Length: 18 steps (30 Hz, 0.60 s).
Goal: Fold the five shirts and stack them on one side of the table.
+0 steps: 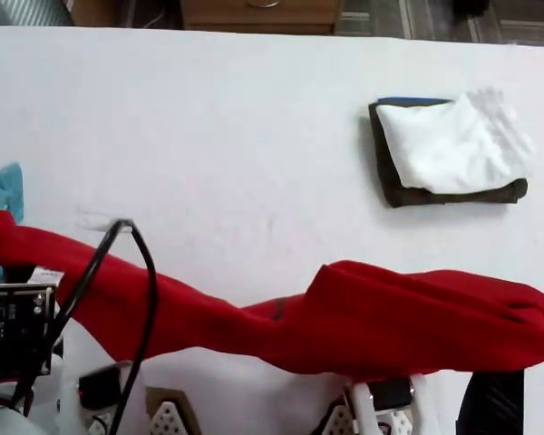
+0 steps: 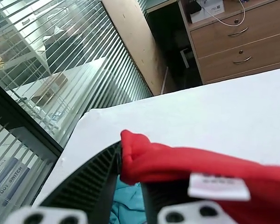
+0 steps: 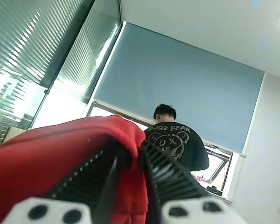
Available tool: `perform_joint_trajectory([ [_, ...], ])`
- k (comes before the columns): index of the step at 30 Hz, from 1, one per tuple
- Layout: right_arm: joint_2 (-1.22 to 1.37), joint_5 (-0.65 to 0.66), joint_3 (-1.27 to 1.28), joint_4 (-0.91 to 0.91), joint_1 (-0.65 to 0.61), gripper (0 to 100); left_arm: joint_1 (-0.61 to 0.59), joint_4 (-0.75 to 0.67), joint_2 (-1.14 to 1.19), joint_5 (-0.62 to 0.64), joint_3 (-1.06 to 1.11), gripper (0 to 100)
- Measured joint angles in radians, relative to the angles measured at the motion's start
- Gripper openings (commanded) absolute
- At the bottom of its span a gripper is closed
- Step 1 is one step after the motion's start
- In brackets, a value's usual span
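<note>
From the high view, the red shirt (image 1: 344,317) is stretched sideways over the near part of the white worktop (image 1: 208,136), raised at both ends. A folded white shirt (image 1: 453,140) lies on a dark shirt (image 1: 394,177) at the far right, and a teal shirt (image 1: 2,195) sits at the left edge. In the left wrist view, the left tool (image 2: 125,161) pinches one bunched end of the red shirt (teal cloth shows beneath), pointing out across the worktop. In the right wrist view, the right tool (image 3: 130,151) pinches the other end, its wrist tipped up toward the ceiling.
</note>
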Motion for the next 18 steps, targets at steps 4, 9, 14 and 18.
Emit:
perform_joint_trajectory([
  [4,0.006,0.000,0.084,-0.038,0.000,1.9,0.000,-0.014,0.000,-0.003,0.035,3],
  [9,0.095,0.000,0.230,-0.164,-0.005,1.9,0.002,-0.161,0.095,0.000,0.172,3],
  [14,0.249,0.000,0.339,-0.301,-0.006,1.9,0.008,-0.298,0.298,0.000,0.190,3],
  [18,0.416,0.000,0.399,-0.423,-0.006,1.9,0.077,-0.385,0.471,0.000,0.196,3],
])
